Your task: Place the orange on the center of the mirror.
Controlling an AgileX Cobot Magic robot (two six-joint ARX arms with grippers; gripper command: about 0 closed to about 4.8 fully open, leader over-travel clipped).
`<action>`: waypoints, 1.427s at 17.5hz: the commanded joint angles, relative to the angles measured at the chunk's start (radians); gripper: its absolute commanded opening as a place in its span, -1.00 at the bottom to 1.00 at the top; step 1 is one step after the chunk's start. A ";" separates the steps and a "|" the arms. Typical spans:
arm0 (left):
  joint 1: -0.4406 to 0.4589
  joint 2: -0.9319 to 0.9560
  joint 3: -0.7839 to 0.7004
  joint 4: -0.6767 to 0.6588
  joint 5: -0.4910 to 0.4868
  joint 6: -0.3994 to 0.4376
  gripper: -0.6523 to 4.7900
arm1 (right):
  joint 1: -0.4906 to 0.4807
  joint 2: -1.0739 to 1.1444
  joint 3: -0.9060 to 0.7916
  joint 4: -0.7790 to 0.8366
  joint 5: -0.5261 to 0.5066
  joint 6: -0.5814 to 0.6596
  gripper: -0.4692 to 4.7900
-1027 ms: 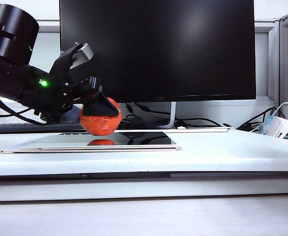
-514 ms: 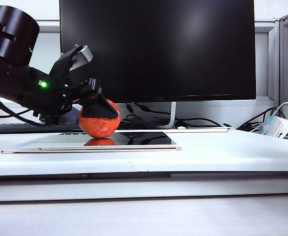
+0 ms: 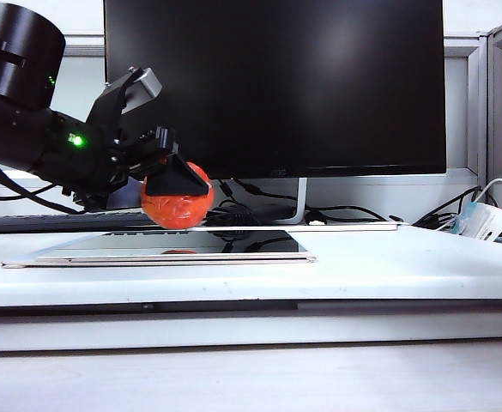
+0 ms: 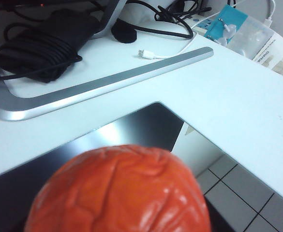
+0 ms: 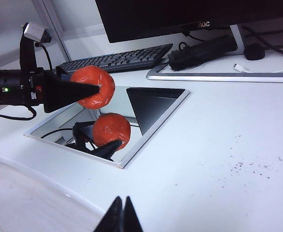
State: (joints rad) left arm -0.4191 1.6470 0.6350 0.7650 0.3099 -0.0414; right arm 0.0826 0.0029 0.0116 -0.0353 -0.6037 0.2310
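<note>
The round reddish-orange fruit with wrinkled, glossy skin, the orange [image 3: 178,209], is gripped by the left hand [image 3: 175,184], whose black wedge-shaped fingers [image 5: 66,92] are spread wide and pressed against opposite sides of it. The orange is held in the air just above the thin flat rectangular mirror [image 3: 259,243] with the pale gold rim, clear of the glass; a gap is seen between fruit and panel in the exterior view, and in the right wrist view the fruit [image 5: 94,87] and its reflection appear as two separate shapes. The fruit hangs roughly over the middle of the panel. In the left wrist view the orange [image 4: 119,191] fills the foreground, with the dark mirror [image 4: 146,126] surface directly beneath it. The mirror lies flat on the white desk [image 3: 405,266], in front of the large black monitor [image 3: 276,86]. Beyond the mirror, a coiled black cable bundle [image 4: 39,41] rests on the monitor's flat silver base [image 4: 102,87]. The right hand [image 5: 118,216] is seen well apart from the mirror, over the near edge of the desk, its two dark fingertips brought together with nothing between them.
</note>
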 commanded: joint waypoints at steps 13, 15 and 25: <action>-0.001 -0.001 0.001 -0.072 0.009 0.000 1.00 | 0.000 0.000 -0.007 0.017 0.003 -0.002 -0.82; -0.001 -0.001 0.001 -0.037 0.008 0.000 1.00 | 0.000 0.000 -0.007 0.017 0.003 -0.002 -0.82; 0.001 -0.010 0.012 0.254 0.050 -0.049 1.00 | 0.000 0.000 -0.007 0.017 0.003 -0.003 -0.82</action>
State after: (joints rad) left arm -0.4191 1.6459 0.6342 0.9710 0.3561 -0.0868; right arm 0.0826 0.0029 0.0116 -0.0353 -0.6018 0.2302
